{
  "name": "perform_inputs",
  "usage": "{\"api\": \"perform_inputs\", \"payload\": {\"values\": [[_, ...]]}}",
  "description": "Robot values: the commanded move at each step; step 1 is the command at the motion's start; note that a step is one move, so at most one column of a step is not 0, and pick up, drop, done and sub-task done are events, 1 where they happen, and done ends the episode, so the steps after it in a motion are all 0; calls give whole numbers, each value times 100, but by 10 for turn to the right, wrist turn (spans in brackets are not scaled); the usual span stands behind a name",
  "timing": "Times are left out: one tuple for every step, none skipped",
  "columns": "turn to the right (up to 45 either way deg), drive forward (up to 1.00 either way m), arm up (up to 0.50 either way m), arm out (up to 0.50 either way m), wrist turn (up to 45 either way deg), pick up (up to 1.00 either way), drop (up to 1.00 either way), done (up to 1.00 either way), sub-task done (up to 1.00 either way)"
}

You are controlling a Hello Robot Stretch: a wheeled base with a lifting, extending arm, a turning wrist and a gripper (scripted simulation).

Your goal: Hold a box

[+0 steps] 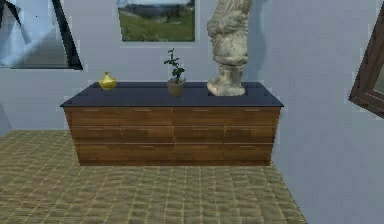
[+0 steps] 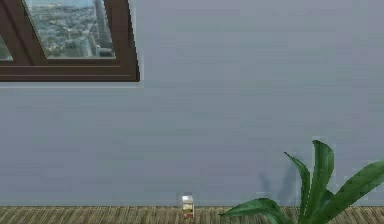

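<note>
Forward view. A low wooden dresser (image 1: pixel 170 135) with a dark top is seen against the far wall, drawers in rows across its front. Three things are noted on the top, well apart: a small yellow vase (image 1: pixel 107 81) at the left end, a small potted plant (image 1: pixel 175 78) near the middle, and a tall pale stone statue (image 1: pixel 229 50) toward the right end. A landscape picture (image 1: pixel 156 20) is hung on the wall above the plant. A dark-framed panel (image 1: pixel 40 35) is seen at upper left, and another dark frame (image 1: pixel 370 75) at the right edge. The floor (image 1: pixel 150 195) is tan and woven.

Arm side view. A plain blue-grey wall (image 2: pixel 220 110) is recorded, with a dark-framed window (image 2: pixel 70 70) at upper left. Broad green leaves (image 2: pixel 320 190) rise at lower right. A small pale upright object (image 2: pixel 187 204) stands at the foot of the wall, left of the leaves; what it is cannot be told.

Where the box lies cannot be told. How the gripper's fingers stand cannot be told.
</note>
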Motion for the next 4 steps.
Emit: {"api": "perform_inputs", "payload": {"values": [[0, 0, 0, 48, 0, 0, 0, 0, 0], [0, 0, 0, 0, 450, 0, 0, 0, 0], [0, 0, 0, 0, 450, 0, 0, 0, 0], [0, 0, 0, 0, 450, 0, 0, 0, 0]]}}
